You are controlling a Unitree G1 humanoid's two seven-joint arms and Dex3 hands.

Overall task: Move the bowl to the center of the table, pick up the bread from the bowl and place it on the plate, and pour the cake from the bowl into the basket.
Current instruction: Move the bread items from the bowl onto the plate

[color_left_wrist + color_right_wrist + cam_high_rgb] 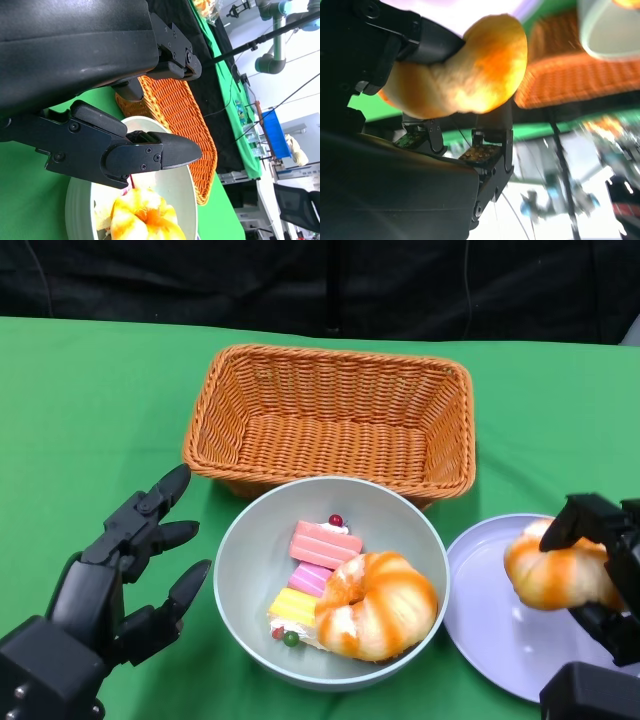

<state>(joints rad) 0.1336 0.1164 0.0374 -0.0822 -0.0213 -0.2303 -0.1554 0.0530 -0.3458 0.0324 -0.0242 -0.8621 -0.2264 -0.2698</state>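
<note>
A grey-green bowl [250,570] sits mid-table, in front of the orange wicker basket [330,415]. Inside it lie an orange-striped bread ring [378,605] and pink and yellow cake slices [318,560]. My right hand [600,575] grips a second orange bread [555,575] just above the lilac plate [490,620], to the right of the bowl. The right wrist view shows that bread [470,75] clamped between the fingers. My left hand [120,575] hovers left of the bowl, fingers spread and empty. The left wrist view shows the bowl [180,195] and basket [180,110] beyond its fingers.
Green cloth [90,400] covers the table. A dark backdrop runs along the far edge. The basket holds nothing.
</note>
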